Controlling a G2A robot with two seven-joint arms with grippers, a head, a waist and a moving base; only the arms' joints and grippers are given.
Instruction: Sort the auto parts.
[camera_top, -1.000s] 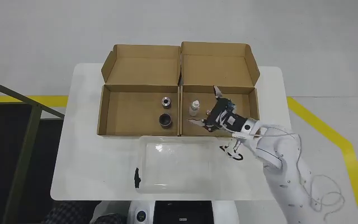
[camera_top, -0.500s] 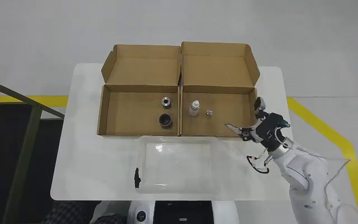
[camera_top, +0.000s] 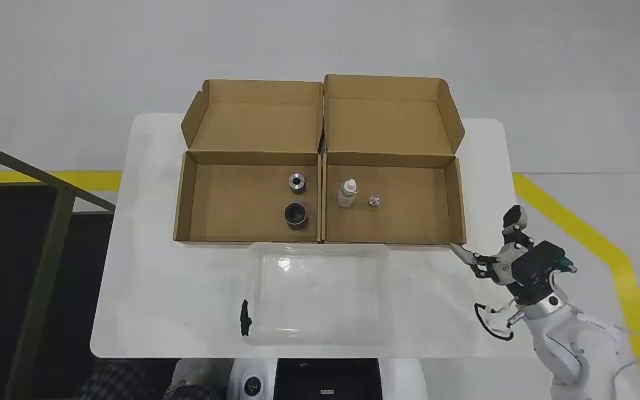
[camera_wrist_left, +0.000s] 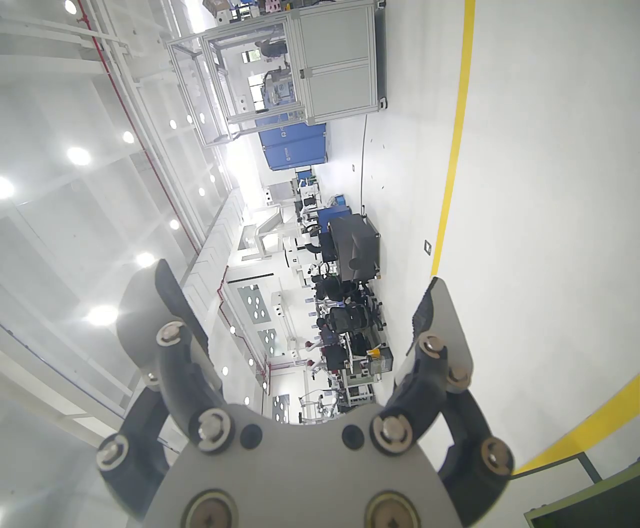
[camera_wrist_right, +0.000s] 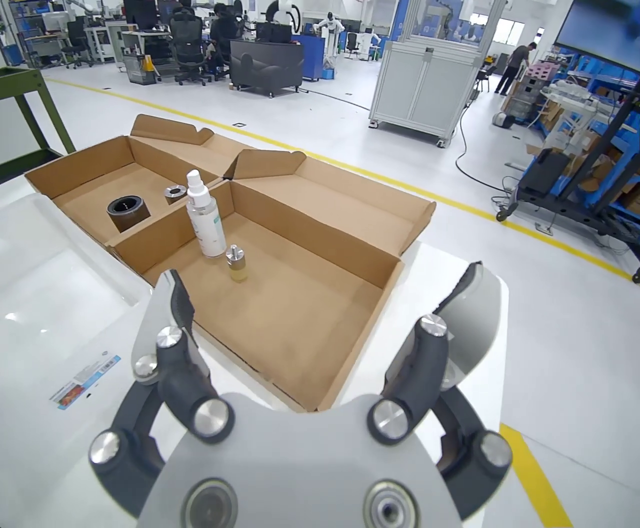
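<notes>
Two open cardboard boxes stand side by side. The left box (camera_top: 186, 200) holds a dark sleeve (camera_top: 295, 213) (camera_wrist_right: 128, 212) and a small silver ring (camera_top: 297, 181) (camera_wrist_right: 175, 192). In the right box (camera_top: 452, 200) (camera_wrist_right: 350, 360) a white spray bottle (camera_top: 347, 191) (camera_wrist_right: 202, 220) stands upright beside a small brass-coloured part (camera_top: 375, 200) (camera_wrist_right: 237, 265). My right gripper (camera_top: 488, 236) (camera_wrist_right: 325, 285) hangs open and empty off the right box's near right corner. My left gripper (camera_wrist_left: 297, 280) is open and empty, facing the room.
A clear plastic tray (camera_top: 315, 295) (camera_wrist_right: 60, 270) lies in front of the boxes. A small black piece (camera_top: 243, 317) rests on the white table (camera_top: 150, 250) at the tray's left end. Both box lids (camera_top: 390, 115) stand open at the back.
My right arm has pulled back out of the right box, toward the table's right near side. The small brass-coloured part it hovered over now stands uncovered in that box.
</notes>
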